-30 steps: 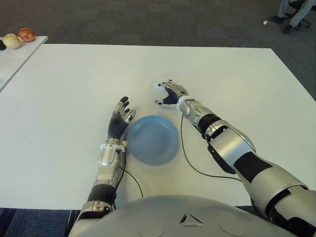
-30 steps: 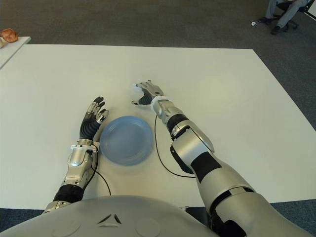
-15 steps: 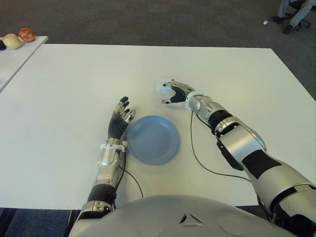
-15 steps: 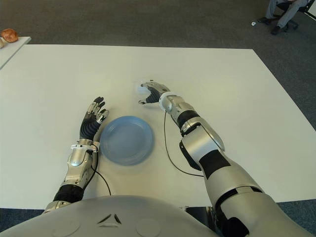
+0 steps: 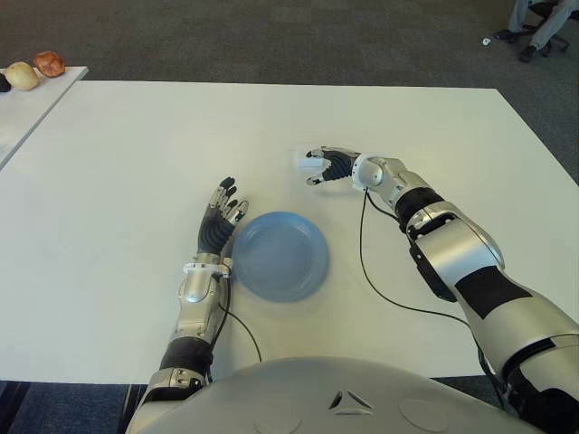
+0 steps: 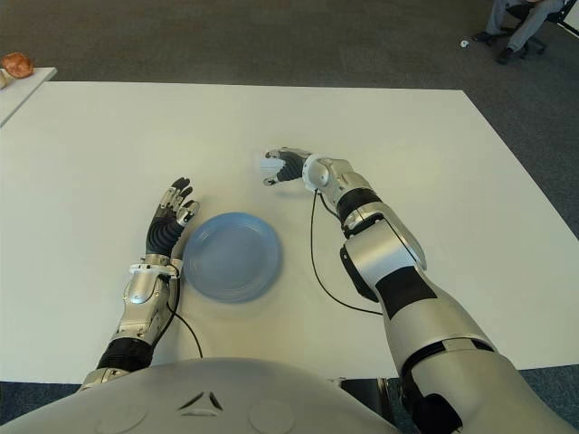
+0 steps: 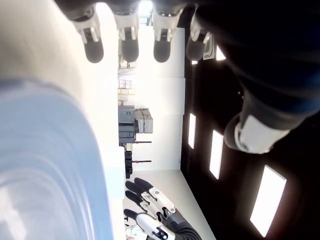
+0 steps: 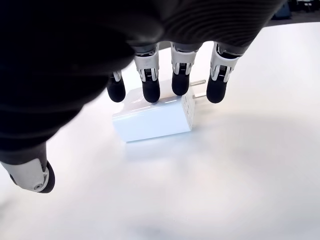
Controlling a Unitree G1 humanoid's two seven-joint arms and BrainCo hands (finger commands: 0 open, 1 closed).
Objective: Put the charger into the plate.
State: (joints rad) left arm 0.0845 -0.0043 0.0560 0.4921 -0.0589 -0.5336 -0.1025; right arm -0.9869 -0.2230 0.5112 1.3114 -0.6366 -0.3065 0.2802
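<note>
The right hand (image 8: 165,70) holds spread fingers (image 8: 150,86) over the small white rectangular plastic charger (image 8: 152,116); the left hand (image 5: 218,226) shows fingers spread beside the round blue plate (image 5: 279,256).

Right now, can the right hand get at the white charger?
Probably yes: the right hand hangs open over the white charger, fingertips at its far edge, thumb wide on the near side, nothing between.

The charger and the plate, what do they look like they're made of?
Charger: likely hard white plastic, smooth with a soft sheen, with two bare metal prongs at one end. Plate: pale blue, probably plastic or glazed ceramic; its smooth surface shows faint rings, and the look leaves it open. The right hand hovers over the charger.
</note>
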